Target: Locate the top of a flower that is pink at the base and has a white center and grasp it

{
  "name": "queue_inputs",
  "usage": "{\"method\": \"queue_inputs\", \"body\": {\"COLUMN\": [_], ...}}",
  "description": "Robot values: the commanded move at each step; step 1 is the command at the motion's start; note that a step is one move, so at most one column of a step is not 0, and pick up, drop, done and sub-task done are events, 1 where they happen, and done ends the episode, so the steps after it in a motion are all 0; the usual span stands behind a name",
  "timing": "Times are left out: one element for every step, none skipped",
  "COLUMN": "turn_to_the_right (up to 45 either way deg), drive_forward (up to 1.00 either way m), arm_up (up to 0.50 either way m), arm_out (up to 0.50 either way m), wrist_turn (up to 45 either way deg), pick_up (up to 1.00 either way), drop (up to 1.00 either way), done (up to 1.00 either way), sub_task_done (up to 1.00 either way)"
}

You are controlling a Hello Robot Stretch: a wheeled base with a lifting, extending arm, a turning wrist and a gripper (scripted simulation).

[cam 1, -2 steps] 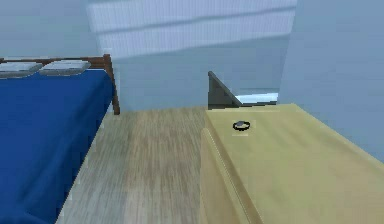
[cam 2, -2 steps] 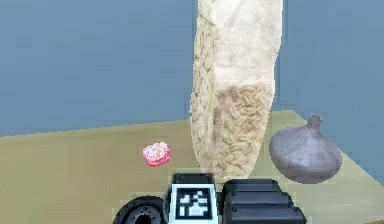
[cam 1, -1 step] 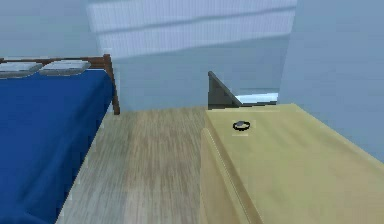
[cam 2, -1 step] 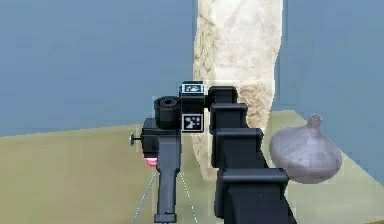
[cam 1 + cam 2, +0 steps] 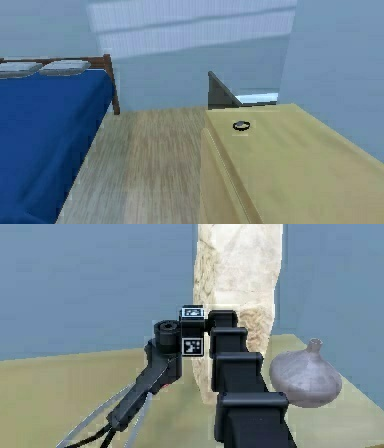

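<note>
Pale-wood cabinet [image 5: 300,170]: stood at fwd view's right, broad flat top running down to btm edge.
Small dark ring [image 5: 241,125]: lay on cabinet top nr its far left corner.
Grey slanted panel [image 5: 220,92]: rose behind cabinet's far edge; couldn't tell what it was.
Bed [image 5: 45,120]: fwd view's left, blue cover, grey pillows [image 5: 40,68] at the head, dark wood post [image 5: 110,80] at its corner.
Floor [image 5: 150,160]: wood planks btw bed & cabinet.
Arm [image 5: 245,394]: dark square bar rose from arm side view's btm edge, w/ white marker squares [image 5: 192,346] at far end.
Claw [image 5: 105,424]: sat left of markers, dark body, thin fingers [image 5: 120,414] slanting down-left over a tan surface [image 5: 50,384]; tips ran off btm edge, so couldn't tell its grip or whether it held anything.
Stone block [image 5: 238,284]: pale, tall, rough, upright behind arm.
Grey bulb [image 5: 307,374]: narrow neck on top, sat on tan surface right of arm, just beside stone block.
Flower top: couldn't tell where it was.
</note>
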Motion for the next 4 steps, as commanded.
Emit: {"method": "queue_inputs", "body": {"turn_to_the_right": [0.0,0.0,0.0,0.0], "drive_forward": [0.00,0.00,0.00,0.00], "arm_up": [0.00,0.00,0.00,-0.12], "arm_out": [0.00,0.00,0.00,0.00], "wrist_turn": [45.0,45.0,21.0,0.0], "pick_up": [0.00,0.00,0.00,0.00], "drop": [0.00,0.00,0.00,0.00], "done": [0.00,0.00,0.00,0.00], "sub_task_done": [0.00,0.00,0.00,0.00]}}
